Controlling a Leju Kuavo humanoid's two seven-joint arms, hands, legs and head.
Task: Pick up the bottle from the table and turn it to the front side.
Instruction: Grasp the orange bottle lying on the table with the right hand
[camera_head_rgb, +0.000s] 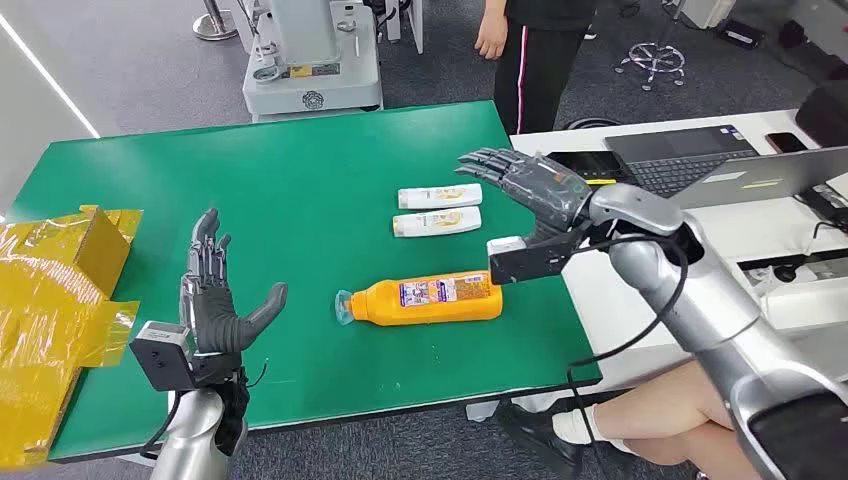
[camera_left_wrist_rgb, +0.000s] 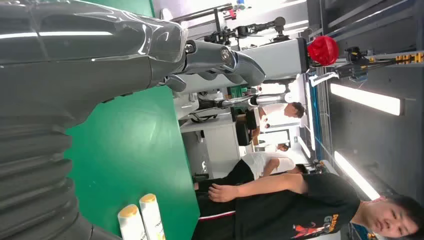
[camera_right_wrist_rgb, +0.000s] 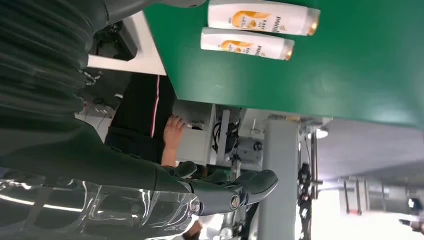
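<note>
Orange bottle (camera_head_rgb: 428, 298) lying on its side on the green table (camera_head_rgb: 250, 200), not yet held.

You will find it just below and ahead of the right hand (camera_head_rgb: 525, 185), whose fingers are spread wide and hold nothing as they hover above the table; the two white shampoo bottles (camera_head_rgb: 438, 209) lie directly under those fingertips, so do not confuse them with the target. The left hand (camera_head_rgb: 215, 305) stands upright, fingers apart and empty, well to the cap side of the bottle. Judge the body as rigid, smooth plastic, likely slippery and prone to roll; its weight cannot be read from its look. Take hold across the broad labelled middle, thumb opposing the fingers, clear of the narrow clear-capped neck (camera_head_rgb: 345, 306), so you can rotate it without losing grip.
</note>
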